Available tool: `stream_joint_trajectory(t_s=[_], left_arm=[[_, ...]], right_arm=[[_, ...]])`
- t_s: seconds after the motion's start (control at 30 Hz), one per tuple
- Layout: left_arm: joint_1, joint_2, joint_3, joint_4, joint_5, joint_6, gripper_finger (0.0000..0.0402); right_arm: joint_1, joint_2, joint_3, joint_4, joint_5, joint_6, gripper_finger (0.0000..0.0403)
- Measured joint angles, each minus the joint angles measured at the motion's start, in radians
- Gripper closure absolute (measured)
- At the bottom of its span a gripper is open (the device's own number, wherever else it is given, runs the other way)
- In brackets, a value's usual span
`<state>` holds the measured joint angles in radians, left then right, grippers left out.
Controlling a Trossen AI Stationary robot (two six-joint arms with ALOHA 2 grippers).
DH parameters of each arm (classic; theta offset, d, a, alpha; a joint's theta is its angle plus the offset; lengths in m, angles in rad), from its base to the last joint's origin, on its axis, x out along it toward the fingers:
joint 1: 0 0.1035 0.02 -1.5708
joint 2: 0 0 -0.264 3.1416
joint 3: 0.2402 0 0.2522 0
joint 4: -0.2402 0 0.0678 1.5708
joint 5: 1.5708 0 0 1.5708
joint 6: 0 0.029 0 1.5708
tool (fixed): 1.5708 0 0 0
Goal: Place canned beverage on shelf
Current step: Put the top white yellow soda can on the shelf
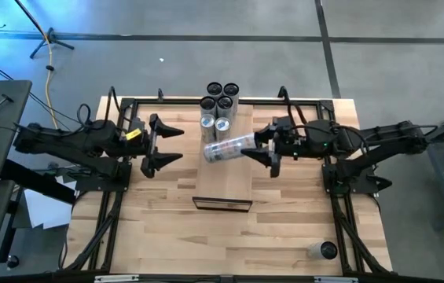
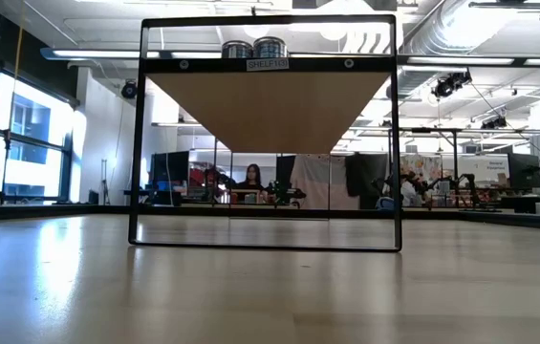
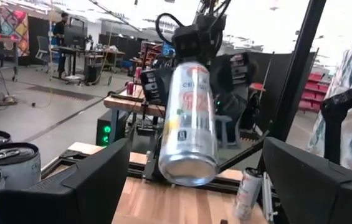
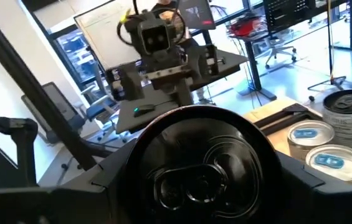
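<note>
A silver beverage can [image 1: 229, 147] is held level above the shelf [image 1: 229, 185], the long pale board in the table's middle. My right gripper [image 1: 255, 147], reaching in from the right, is shut on it. In the left wrist view the can's base [image 3: 187, 168] faces the camera. My left gripper [image 1: 176, 145] stands open left of the shelf with nothing between its fingers, a short way from the can. Several more cans [image 1: 220, 106] stand upright on the shelf's far end. My right gripper pinches the can's side wall near its top end [image 4: 260, 155] between its two fingers [image 4: 300, 180]. The fingers come level from the table's right and lie along the can. The can sticks out toward the left, nearly level, lifted clear of the shelf.
Another can [image 1: 321, 250] sits on the tabletop near the front right corner. A black frame [image 2: 265, 134] carries the shelf above the table; the standing cans' tops [image 2: 255, 48] show over it. Black rails run along the table's edges.
</note>
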<state>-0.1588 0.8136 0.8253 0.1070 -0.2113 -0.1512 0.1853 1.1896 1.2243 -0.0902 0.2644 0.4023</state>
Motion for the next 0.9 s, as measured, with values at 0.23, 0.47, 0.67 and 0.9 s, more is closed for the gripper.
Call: stream_joint_trajectory(t_s=[0.23, 0.47, 0.67, 0.9], left_arm=[[-0.015, 0.026, 0.0, -0.004, -0.02, 0.04, 0.0064], [-0.015, 0.051, 0.0, 0.026, -0.02, 0.04, 0.0064], [-0.014, 0.052, -0.001, 0.027, -0.02, 0.028, 0.0064], [-0.014, 0.052, -0.001, 0.026, -0.02, 0.022, 0.0064]], right_arm=[[0.017, 0.0, 0.0, 0.002, -0.006, 0.0, 0.0161], [0.021, 0.0, 0.0, -0.047, -0.005, 0.033, 0.0161], [0.021, 0.001, -0.001, -0.088, 0.016, 0.038, 0.0161], [0.021, 0.017, 0.057, -0.22, 0.073, 0.046, 0.0161]])
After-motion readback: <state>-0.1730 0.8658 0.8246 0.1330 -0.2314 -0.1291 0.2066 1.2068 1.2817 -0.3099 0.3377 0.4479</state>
